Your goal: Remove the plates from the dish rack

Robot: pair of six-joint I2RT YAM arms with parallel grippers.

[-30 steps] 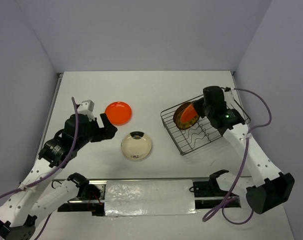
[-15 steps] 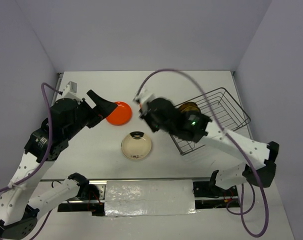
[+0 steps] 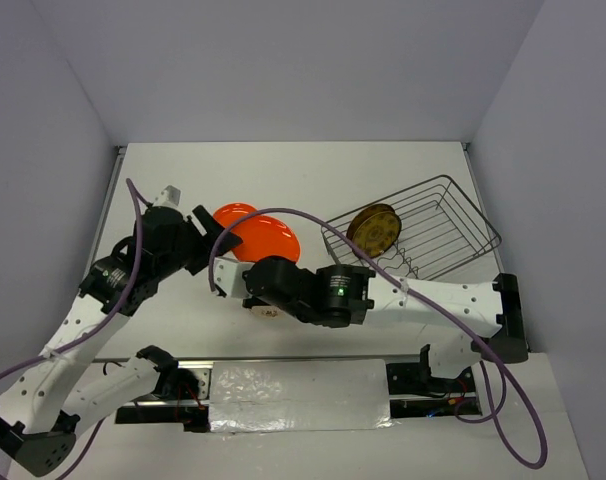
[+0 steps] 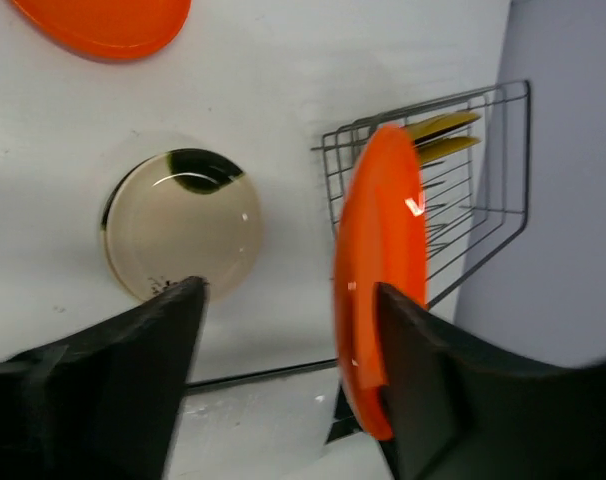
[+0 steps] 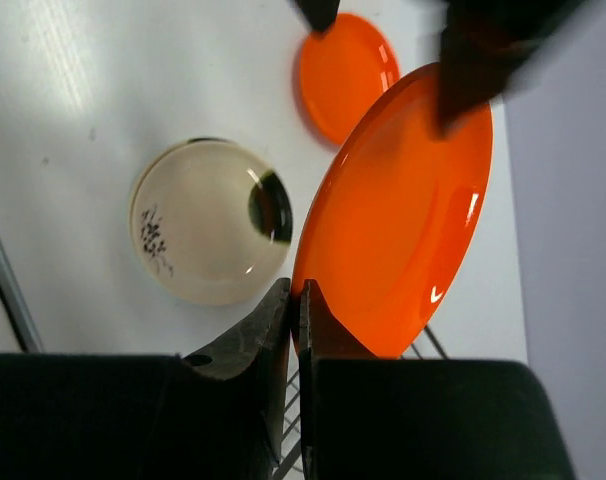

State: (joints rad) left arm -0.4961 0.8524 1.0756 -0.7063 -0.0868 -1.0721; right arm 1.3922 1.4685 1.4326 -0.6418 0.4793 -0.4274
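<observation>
One dish rack (image 3: 438, 230): it sat at the right of the table (image 3: 383, 165), and two plates stood in it.
Brown plate (image 3: 374, 228): dark with a yellow pattern, it stood on edge at the rack's left end, leaning between the wires. It was one of the two you had yet to unload.
Held orange plate (image 5: 398, 215): it hung tilted in the air over the table, left of the rack and above the two plates lying flat.
How it would handle: you were probably carrying something light, stiff and glossy. A shiny glaze gives narrow fingers little bite, so a one-sided pinch could let it swing or slide. Take such a plate well in over the lip, not at the very edge, and set it down gently, since it may chip.
Second orange plate (image 5: 348, 75): it lay flat on the table at the far left, out of the rack.
Cream plate (image 4: 181, 225): it lay flat, nearer the arm bases and well apart from the rack.
Right gripper (image 5: 295, 297): your fingers were pressed together on the near rim of the held orange plate.
Left gripper (image 4: 288, 300): it was spread and carried nothing. Its fingers sat close to that plate's far rim, and you could not tell whether they touched it.
</observation>
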